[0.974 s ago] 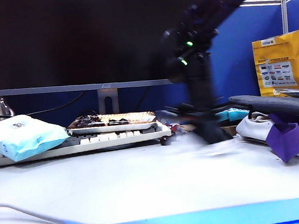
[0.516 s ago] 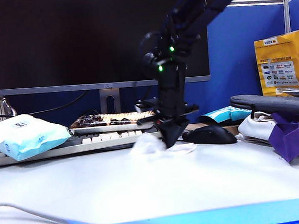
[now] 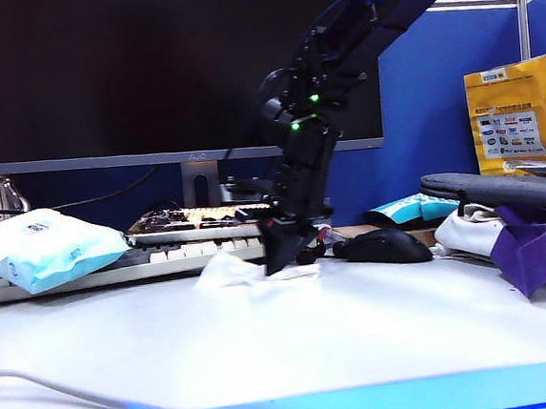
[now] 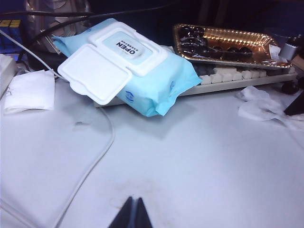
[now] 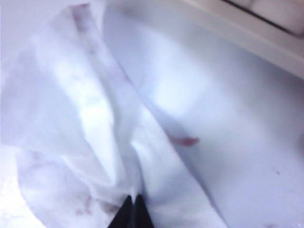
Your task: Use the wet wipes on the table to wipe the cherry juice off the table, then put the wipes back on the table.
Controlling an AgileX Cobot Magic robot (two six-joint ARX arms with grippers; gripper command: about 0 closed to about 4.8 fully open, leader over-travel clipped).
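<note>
In the exterior view my right gripper (image 3: 276,262) points down onto the table (image 3: 361,331) in front of the keyboard, shut on the wet wipes (image 3: 231,270), a crumpled white sheet trailing to its left. The right wrist view shows the gripper (image 5: 134,203) pinching the sheet (image 5: 76,114), which carries faint pink stains. A small reddish mark of cherry juice (image 5: 188,141) lies on the bare desk beside it. My left gripper (image 4: 133,205) hangs shut and empty over the desk, far from the wet wipes (image 4: 261,104).
A light-blue wipes packet (image 3: 47,248) leans on the keyboard (image 3: 210,253). On the keyboard, right of the packet, sits a gold tray of cherries (image 4: 223,40). A black mouse (image 3: 382,246) and purple cloth (image 3: 526,249) lie at the right. A white cable (image 3: 80,398) crosses the front left.
My right gripper has dragged the wipe leftward across the desk, from beside the mouse to the front of the keyboard, and has tilted. The left gripper's earlier position is not shown.
</note>
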